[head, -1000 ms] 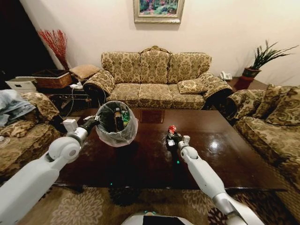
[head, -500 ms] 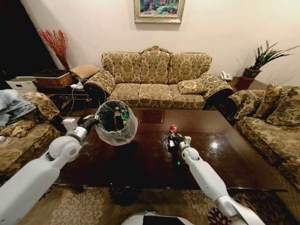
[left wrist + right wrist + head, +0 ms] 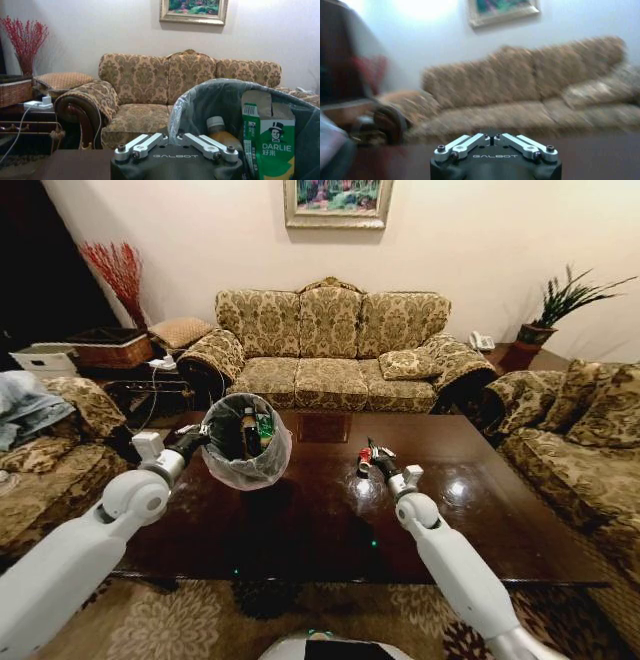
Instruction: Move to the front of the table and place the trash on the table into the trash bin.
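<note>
**Right end effector closed, bin held up**

Dark glossy wood of the surface fills the lower middle of the head view. Left of centre, the left end effector is clenched on the rim of the bin, which hangs above the wood with a bottle and a green wrapper inside. Just right of centre, the right end effector is closed beside the red can.

In the left wrist view, the bin takes the right half; the bottle stands beside the wrapper, the sofa behind.

In the right wrist view, the end effector's linkage sits bottom centre, the blurred sofa across the middle.
</note>
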Robot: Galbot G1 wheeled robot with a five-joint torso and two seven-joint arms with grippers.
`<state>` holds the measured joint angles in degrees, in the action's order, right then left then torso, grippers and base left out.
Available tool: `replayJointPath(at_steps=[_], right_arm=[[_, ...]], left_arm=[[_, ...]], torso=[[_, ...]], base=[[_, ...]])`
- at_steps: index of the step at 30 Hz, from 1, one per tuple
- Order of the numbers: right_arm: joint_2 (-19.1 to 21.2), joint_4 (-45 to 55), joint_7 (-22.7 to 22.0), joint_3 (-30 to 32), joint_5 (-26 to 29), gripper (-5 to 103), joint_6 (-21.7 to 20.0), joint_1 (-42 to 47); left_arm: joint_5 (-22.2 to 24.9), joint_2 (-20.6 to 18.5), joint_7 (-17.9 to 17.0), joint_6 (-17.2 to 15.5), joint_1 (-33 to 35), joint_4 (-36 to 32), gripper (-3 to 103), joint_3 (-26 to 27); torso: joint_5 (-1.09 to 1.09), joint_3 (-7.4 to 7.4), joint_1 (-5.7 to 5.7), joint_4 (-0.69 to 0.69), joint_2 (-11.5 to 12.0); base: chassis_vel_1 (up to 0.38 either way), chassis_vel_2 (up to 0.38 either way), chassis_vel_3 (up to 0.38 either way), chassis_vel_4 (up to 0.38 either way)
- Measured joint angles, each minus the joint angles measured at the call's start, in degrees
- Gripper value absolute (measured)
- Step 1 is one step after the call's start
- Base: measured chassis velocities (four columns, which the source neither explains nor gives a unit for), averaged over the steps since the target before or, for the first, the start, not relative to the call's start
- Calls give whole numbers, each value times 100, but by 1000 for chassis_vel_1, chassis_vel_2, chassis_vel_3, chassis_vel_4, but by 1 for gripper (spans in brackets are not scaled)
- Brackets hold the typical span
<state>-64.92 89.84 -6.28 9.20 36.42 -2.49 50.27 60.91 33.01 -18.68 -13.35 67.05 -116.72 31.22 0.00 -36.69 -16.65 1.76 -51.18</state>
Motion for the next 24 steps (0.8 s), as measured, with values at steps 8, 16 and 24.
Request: replayJointPath(at_steps=[8,16,24], right_arm=[[-450,-905,-978,71,1034,16,-729,-389],[-622,-1476,-1069,85,1331,43,-831,-686],[-785,-2042,-959,-27,1640,70,-914,-1064]], left_arm=[[-28,-12,48,10,20,44,3,-37],[-28,-88,51,18,-27,94,3,-138],[-43,-124,48,18,-85,105,3,-278]], torso=[[0,-1,-1,1,0],[1,-1,-1,-1,0],[0,-1,-1,0,0]], base=[[0,0,0,0],[0,0,0,0],[0,0,0,0]])
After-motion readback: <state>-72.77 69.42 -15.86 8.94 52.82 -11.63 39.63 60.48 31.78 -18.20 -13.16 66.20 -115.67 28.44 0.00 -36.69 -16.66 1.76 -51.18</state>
